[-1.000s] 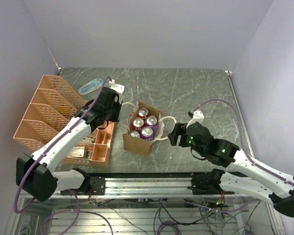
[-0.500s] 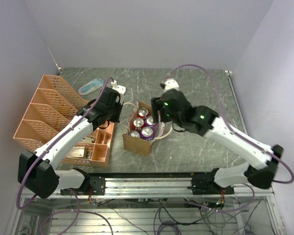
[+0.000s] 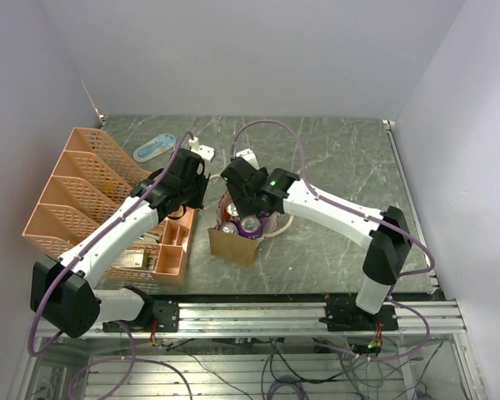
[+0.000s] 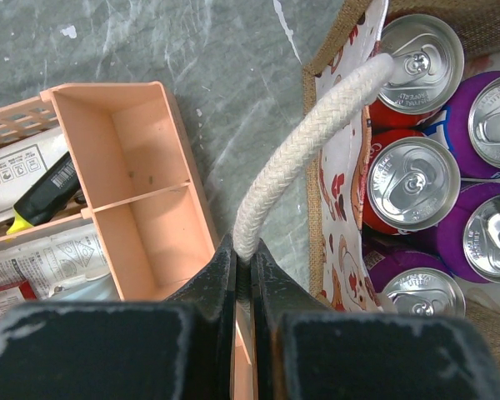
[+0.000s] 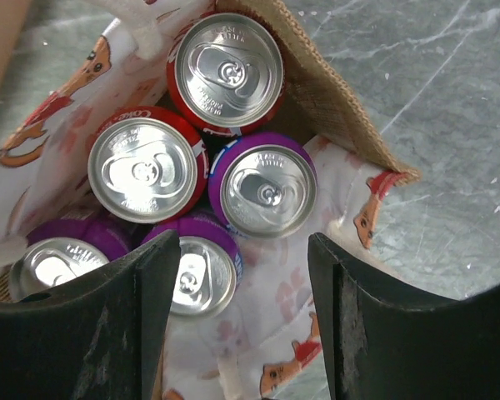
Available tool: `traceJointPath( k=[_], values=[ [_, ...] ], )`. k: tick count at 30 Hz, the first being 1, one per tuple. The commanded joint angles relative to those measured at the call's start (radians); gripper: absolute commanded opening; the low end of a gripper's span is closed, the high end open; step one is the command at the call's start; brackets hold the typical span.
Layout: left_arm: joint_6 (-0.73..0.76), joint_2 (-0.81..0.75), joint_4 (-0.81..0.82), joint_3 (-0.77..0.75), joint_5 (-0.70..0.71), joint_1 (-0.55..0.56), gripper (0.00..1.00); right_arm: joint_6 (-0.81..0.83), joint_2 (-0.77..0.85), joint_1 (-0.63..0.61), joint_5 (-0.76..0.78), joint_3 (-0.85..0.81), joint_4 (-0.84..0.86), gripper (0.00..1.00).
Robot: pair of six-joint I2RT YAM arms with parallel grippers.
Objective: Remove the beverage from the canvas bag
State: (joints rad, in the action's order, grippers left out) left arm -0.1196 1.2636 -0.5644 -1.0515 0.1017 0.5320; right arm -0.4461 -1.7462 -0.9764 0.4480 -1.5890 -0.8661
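The tan canvas bag (image 3: 236,241) stands mid-table and holds several red and purple beverage cans (image 3: 250,223). My left gripper (image 4: 243,258) is shut on the bag's cream rope handle (image 4: 317,142) at its left side. My right gripper (image 5: 243,250) is open, hovering just above the bag's mouth. Its fingers (image 5: 142,292) straddle the white, red-patterned inner side (image 5: 283,292), next to a purple can (image 5: 268,190) and a second purple can (image 5: 202,277). Two red cans (image 5: 225,73) lie beyond. In the top view the right gripper (image 3: 240,193) covers the bag's far part.
An orange plastic tray organizer (image 3: 79,196) with packets stands left of the bag, its small compartments (image 4: 142,192) right beside my left gripper. A light blue object (image 3: 154,148) lies at the back left. A second rope handle (image 3: 282,223) hangs off the bag's right side.
My right arm swung from the right of the table leftward and over the bag, and its open gripper now hangs above the cans. The left gripper stayed on the handle.
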Motion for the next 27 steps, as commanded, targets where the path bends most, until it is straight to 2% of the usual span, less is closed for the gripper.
traceJointPath(
  k=[1, 13, 27],
  values=[
    [0.009, 0.002, 0.001, 0.001, -0.010, 0.002, 0.07, 0.015, -0.056, 0.013, 0.005, -0.035, -0.012, 0.63],
    [0.009, 0.003, 0.002, -0.001, -0.014, 0.002, 0.07, 0.017, -0.104, 0.058, -0.004, -0.030, 0.006, 0.63],
    [0.011, 0.008, 0.001, -0.002, -0.009, 0.002, 0.07, 0.008, -0.162, 0.114, -0.104, 0.001, 0.034, 0.65]
  ],
)
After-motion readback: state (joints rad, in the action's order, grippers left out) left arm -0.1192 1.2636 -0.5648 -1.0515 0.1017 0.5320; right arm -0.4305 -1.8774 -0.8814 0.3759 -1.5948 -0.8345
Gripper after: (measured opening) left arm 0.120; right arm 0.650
